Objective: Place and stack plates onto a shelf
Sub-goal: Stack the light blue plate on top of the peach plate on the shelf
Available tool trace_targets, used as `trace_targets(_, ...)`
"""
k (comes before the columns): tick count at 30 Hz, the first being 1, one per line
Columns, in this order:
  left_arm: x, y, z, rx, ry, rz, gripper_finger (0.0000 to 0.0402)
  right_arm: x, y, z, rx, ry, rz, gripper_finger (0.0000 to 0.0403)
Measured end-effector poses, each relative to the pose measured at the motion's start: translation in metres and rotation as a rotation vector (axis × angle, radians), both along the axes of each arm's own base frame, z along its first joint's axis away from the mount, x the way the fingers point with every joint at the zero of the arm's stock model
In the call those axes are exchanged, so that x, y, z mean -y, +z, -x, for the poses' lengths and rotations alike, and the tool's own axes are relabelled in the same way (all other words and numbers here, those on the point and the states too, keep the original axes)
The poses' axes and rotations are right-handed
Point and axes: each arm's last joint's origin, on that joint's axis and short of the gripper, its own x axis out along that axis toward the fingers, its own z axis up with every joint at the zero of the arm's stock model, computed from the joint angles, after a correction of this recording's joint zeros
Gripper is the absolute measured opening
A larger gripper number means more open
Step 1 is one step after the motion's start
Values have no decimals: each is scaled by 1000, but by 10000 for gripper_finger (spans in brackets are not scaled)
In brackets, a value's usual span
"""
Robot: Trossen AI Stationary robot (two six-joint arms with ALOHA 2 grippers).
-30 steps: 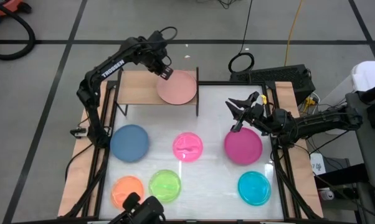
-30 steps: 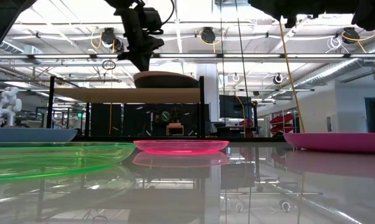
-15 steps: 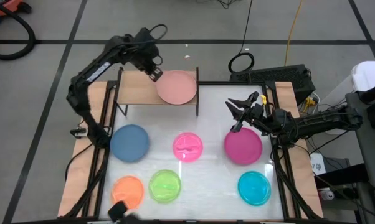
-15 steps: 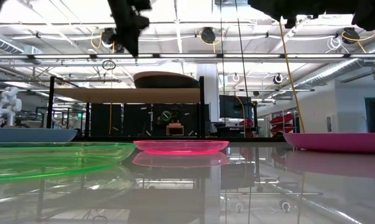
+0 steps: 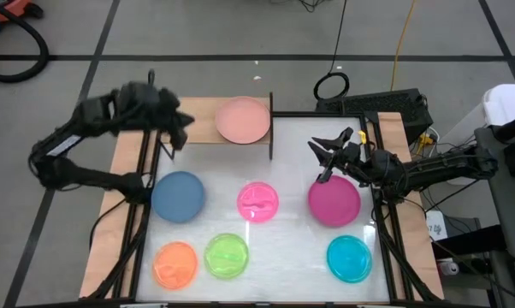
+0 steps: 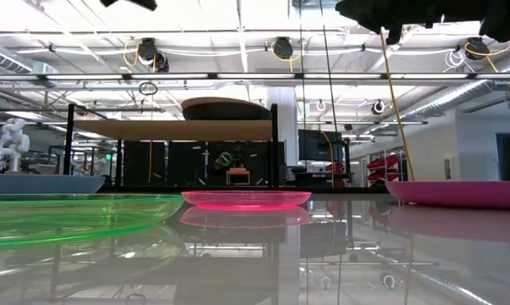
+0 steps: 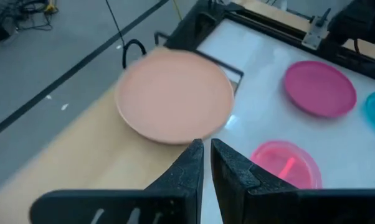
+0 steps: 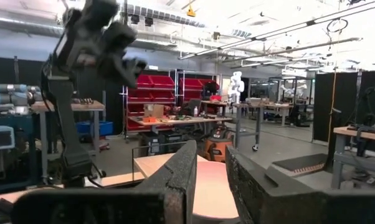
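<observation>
A salmon plate (image 5: 243,120) lies flat on the wooden top of the shelf (image 5: 202,127), at its right end. On the white table lie the blue (image 5: 179,195), pink (image 5: 257,202), magenta (image 5: 334,200), orange (image 5: 175,263), green (image 5: 226,256) and cyan (image 5: 349,258) plates. No grey plate shows. My left gripper (image 5: 179,128) hangs shut above the shelf's left end, clear of the salmon plate (image 7: 175,96). My right gripper (image 5: 319,156) waits above the far left rim of the magenta plate, its fingers a narrow gap apart and holding nothing.
The shelf's black legs (image 5: 271,128) stand at the table's far edge. In the low view the pink plate (image 6: 246,199) sits mid-table in front of the shelf, the green plate (image 6: 77,216) is near left and the magenta plate (image 6: 458,192) is on the right. Bare tabletop lies between the plates.
My left gripper has drawn back from the salmon plate's left rim toward the table's left and near side, and has risen out of the low view. The salmon plate has stayed on the shelf.
</observation>
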Motion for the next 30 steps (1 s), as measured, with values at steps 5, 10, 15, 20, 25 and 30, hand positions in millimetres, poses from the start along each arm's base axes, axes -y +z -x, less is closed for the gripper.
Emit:
trace_targets(5, 18, -46, 7, 35, -31, 39, 37, 0, 0, 0, 21, 13, -39, 70)
trace_targets(10, 22, -78, 6, 18, -55, 48, 37, 0, 0, 0, 28, 18, -51, 70)
trace_targets(15, 21, -101, 2, -59, -52, 69, 37, 0, 1, 0, 21, 10, -24, 70)
trace_targets(20, 21, -121, 2, -122, -51, 84, 37, 0, 1, 0, 23, 7, -14, 70)
trace_targets(25, 21, -132, 2, -159, -50, 94, 37, 0, 2, 1, 27, 7, -14, 70)
trace_targets(30, 21, -135, 2, -166, -48, 97, 37, 0, 3, 1, 39, 7, -14, 70)
